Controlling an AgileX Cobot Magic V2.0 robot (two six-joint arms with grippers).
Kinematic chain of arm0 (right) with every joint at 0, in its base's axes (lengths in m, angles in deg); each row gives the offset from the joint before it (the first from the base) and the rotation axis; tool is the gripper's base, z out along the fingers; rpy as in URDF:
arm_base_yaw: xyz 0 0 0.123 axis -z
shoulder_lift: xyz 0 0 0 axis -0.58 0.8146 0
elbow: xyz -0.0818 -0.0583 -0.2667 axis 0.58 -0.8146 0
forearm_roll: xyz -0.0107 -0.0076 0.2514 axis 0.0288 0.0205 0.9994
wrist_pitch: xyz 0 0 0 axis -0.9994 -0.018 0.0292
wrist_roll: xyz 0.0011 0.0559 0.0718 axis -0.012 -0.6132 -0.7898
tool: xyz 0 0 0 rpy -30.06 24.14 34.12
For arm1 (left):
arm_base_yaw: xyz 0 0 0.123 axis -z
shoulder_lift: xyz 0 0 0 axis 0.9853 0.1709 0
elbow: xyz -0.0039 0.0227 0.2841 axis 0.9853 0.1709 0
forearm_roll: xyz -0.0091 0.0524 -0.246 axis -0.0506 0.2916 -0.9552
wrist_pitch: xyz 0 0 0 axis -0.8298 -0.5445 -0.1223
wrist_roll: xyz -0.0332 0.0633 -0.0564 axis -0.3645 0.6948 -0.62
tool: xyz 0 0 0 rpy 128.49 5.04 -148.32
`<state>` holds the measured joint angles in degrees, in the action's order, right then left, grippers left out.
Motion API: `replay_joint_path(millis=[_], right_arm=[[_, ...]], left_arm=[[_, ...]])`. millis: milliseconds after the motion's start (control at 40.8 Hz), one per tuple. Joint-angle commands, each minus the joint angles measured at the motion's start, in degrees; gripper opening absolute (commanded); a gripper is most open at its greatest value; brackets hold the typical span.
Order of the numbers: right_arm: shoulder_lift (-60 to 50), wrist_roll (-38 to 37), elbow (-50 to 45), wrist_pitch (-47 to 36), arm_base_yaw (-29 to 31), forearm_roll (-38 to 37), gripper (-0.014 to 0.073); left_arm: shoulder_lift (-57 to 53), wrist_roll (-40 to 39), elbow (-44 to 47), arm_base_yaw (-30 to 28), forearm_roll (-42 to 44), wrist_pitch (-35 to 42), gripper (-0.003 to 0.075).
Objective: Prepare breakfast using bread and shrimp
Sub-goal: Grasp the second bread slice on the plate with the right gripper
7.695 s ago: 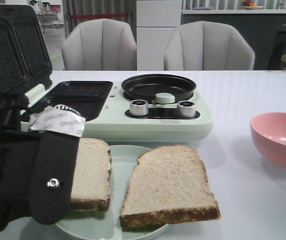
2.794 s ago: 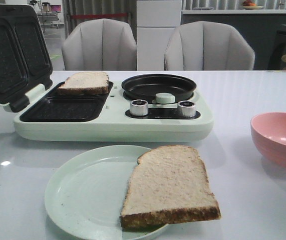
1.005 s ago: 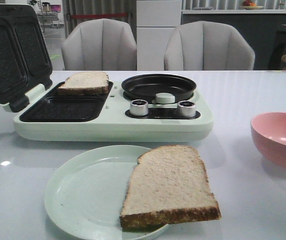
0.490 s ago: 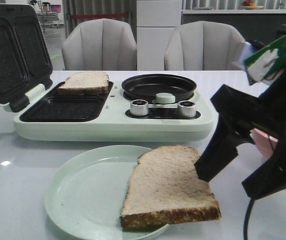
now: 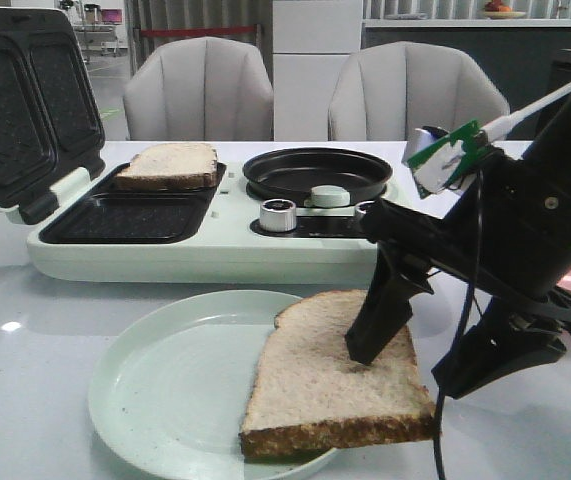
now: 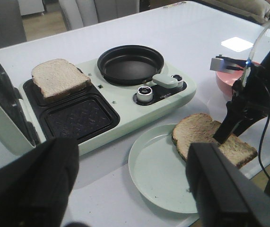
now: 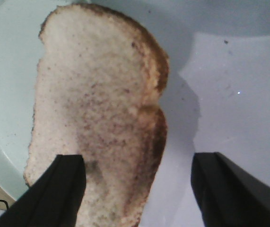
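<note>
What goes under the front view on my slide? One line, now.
Right pincer, open, straddles the bread slice overhanging the pale green plate; another slice sits in the sandwich maker.

Right tool (image 5: 427, 372) entered, descended; one finger now on plate's bread slice (image 5: 330, 375).

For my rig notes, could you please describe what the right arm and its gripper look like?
The right gripper is matte black with two broad, flat, tapering fingers. A black cable hangs beside it, a small silver screw sits on the housing, and a green-and-white part tops the wrist.
</note>
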<state>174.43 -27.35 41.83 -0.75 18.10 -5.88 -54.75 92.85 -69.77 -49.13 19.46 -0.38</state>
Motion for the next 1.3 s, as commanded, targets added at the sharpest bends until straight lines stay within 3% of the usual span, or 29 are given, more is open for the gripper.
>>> replay_joint_path(millis=[0, 392, 637, 760, 1274], right_arm=[[-1.0, 1.2, 2.8, 1.8, 0.0, 2.0, 0.0571], [2.0, 2.0, 4.8, 4.8, 0.0, 2.3, 0.0545], [1.8, 2.5, 4.8, 6.0, 0.0, 2.3, 0.0226], [0.7, 3.3, 4.8, 6.8, 0.0, 2.3, 0.0146], [-12.9, 3.9, 4.8, 6.7, 0.0, 2.3, 0.0119]], left_arm=[[0.3, 0.0, -1.6, 0.0, -0.7, 4.6, 0.0531], [0.3, 0.0, -1.6, 0.0, -0.7, 4.6, 0.0531], [0.3, 0.0, -1.6, 0.0, -0.7, 4.6, 0.0531], [0.3, 0.0, -1.6, 0.0, -0.7, 4.6, 0.0531], [0.3, 0.0, -1.6, 0.0, -0.7, 4.6, 0.0531]])
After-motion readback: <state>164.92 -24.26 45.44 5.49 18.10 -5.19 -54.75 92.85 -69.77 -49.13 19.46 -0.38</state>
